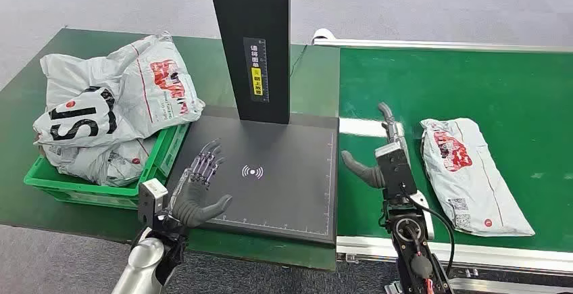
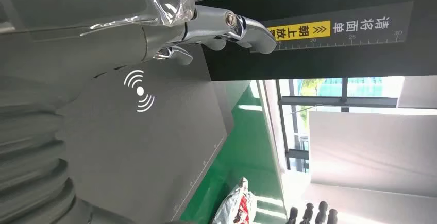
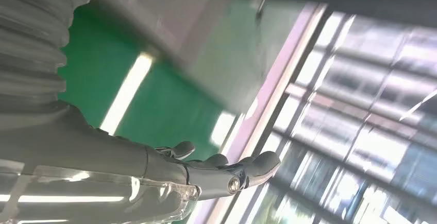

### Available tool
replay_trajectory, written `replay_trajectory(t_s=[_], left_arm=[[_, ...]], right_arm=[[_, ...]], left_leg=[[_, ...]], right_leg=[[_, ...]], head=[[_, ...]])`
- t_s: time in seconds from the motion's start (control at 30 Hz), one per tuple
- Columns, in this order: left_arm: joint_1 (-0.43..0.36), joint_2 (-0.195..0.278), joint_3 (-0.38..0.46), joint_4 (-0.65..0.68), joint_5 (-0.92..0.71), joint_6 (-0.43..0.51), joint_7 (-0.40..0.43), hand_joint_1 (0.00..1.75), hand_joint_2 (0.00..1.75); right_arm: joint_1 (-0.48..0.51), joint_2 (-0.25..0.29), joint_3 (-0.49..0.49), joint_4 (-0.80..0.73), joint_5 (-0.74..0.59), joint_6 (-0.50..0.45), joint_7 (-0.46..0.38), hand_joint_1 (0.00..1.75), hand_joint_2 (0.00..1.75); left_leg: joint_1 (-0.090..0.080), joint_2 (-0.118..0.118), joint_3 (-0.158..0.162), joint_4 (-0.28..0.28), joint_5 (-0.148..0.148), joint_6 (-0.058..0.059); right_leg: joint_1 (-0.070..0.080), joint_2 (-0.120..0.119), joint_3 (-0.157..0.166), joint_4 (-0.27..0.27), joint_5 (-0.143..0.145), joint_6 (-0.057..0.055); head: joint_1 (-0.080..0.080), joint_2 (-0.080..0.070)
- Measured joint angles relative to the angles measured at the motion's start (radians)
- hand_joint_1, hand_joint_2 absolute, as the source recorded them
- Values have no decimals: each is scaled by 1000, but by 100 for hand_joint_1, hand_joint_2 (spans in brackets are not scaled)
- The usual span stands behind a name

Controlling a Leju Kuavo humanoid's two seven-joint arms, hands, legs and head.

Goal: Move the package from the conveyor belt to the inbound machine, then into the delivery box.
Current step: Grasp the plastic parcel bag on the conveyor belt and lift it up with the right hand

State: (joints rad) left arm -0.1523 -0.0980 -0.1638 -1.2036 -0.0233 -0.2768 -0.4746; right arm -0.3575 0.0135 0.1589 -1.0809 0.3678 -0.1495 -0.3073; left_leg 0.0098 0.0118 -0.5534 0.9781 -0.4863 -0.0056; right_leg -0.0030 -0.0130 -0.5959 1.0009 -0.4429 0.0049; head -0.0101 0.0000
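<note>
Pre-grasp stance: both robot hands open, nothing held.
Right robot hand (image 1: 388, 155) waits edge-on just beside the white printed plastic package (image 1: 473, 172) on the green conveyor belt (image 1: 459, 84); left robot hand (image 1: 199, 189) hovers, farther from the package, above the black flat scanner platform (image 1: 284, 179), presumably to receive it.

At the centre, the inbound machine's scanning platform (image 1: 270, 172) lies flat on a table (image 1: 40, 206), its upright column (image 1: 250, 37) rising from the platform's 12 o'clock edge. At 9 o'clock of the platform, just beside it, a crate (image 1: 88, 189) sits on the table with several packages (image 1: 115, 105) heaped in it and over its rim. At 3 o'clock, touching the platform's side, runs the conveyor belt (image 1: 473, 84), and on it lies a single package (image 1: 473, 172). The robot's left hand (image 1: 199, 192) hovers over the platform's 8 o'clock corner; the right hand (image 1: 385, 155) hangs above the belt, between platform and package.
</note>
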Motion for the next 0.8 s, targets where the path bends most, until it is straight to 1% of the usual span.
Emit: replay_trajectory(t_s=[0.07,0.17,0.3,0.4,0.47,0.63,0.7,0.73,0.8], left_arm=[[0,0,2,0,0,0,0,0,175],[0,2,5,0,2,-1,1,0,175],[0,11,8,1,11,-1,1,0,175],[3,22,8,4,20,-2,-1,0,175],[4,27,9,7,23,-3,-3,0,175],[8,33,9,11,23,-3,-6,0,175],[8,33,9,11,23,-3,-6,0,175],[9,33,9,11,23,-2,-5,0,175],[12,33,9,11,21,-1,-2,0,175]], right_arm=[[-16,-8,-6,19,12,-11,10,0,175],[-63,-33,-23,82,57,-48,53,0,175],[-122,-66,-43,190,161,-117,146,0,175],[-150,-94,-53,266,238,-153,217,0,175],[-167,-115,-61,317,276,-165,255,0,175],[-188,-149,-71,391,339,-185,316,0,175],[-191,-163,-75,416,390,-200,372,0,175],[-191,-172,-76,429,429,-209,415,0,175],[-191,-194,-77,459,538,-220,535,0,175]], left_leg=[[0,0,0,0,0,0],[0,0,0,0,0,0],[0,0,0,0,0,0],[0,0,0,0,0,0],[0,-1,0,0,0,0],[0,-1,-1,0,0,0],[0,-1,-1,0,0,0],[0,-2,-1,0,0,0],[0,-4,-1,0,0,0]], right_leg=[[0,0,0,0,0,0],[0,0,0,0,0,0],[0,0,0,0,0,0],[0,0,0,0,0,0],[0,-1,0,0,0,0],[0,-1,0,0,0,0],[0,-2,0,0,0,0],[0,-3,0,0,0,0],[0,-4,0,0,0,0]], head=[[0,0],[0,0],[0,0],[0,0],[0,0],[0,0],[0,0],[0,0],[0,0]])
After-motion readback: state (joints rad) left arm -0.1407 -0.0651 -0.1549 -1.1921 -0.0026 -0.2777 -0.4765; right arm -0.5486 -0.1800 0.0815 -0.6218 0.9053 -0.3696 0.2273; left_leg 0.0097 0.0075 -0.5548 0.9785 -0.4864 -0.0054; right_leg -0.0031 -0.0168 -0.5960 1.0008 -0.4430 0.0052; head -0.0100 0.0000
